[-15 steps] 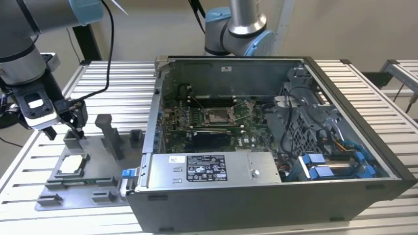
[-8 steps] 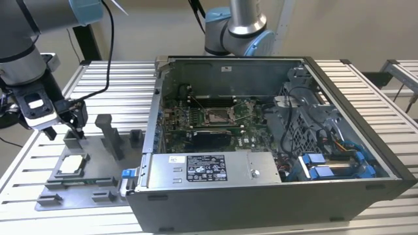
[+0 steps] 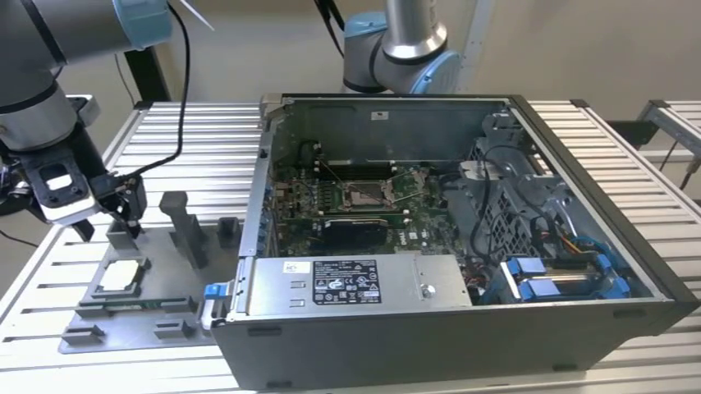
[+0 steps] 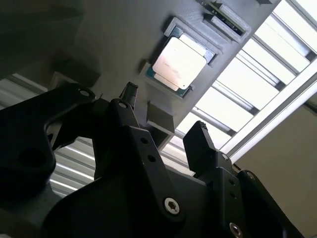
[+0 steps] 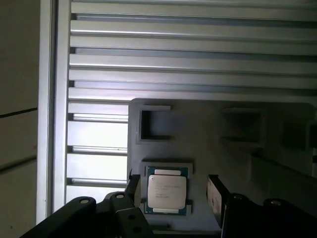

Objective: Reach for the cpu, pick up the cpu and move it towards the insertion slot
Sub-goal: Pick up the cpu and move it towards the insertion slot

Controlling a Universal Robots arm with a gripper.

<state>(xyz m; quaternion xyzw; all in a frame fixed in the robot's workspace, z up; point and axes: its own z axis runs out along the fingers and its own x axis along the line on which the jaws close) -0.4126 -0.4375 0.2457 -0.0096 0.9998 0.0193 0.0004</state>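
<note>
The cpu (image 3: 121,275) is a small square chip with a whitish-silver top. It lies flat in a pocket of the grey fixture plate (image 3: 164,308), at the exterior view's left. My gripper (image 3: 107,226) hangs open a little above and behind it, holding nothing. In both wrist views the cpu (image 4: 178,62) (image 5: 167,191) lies beyond the black fingers (image 4: 198,139) (image 5: 215,196), which stand spread wider than the chip. The insertion slot (image 3: 367,194), a silvery frame with a dark centre on green board, sits deep inside the open computer case (image 3: 460,328).
Upright grey fixture blocks (image 3: 184,228) stand on the plate just beside my gripper. The case's tall side wall (image 3: 261,180) lies between the plate and the slot. A second arm's base (image 3: 400,49) rises behind the case. Slatted aluminium table (image 3: 203,131) surrounds everything.
</note>
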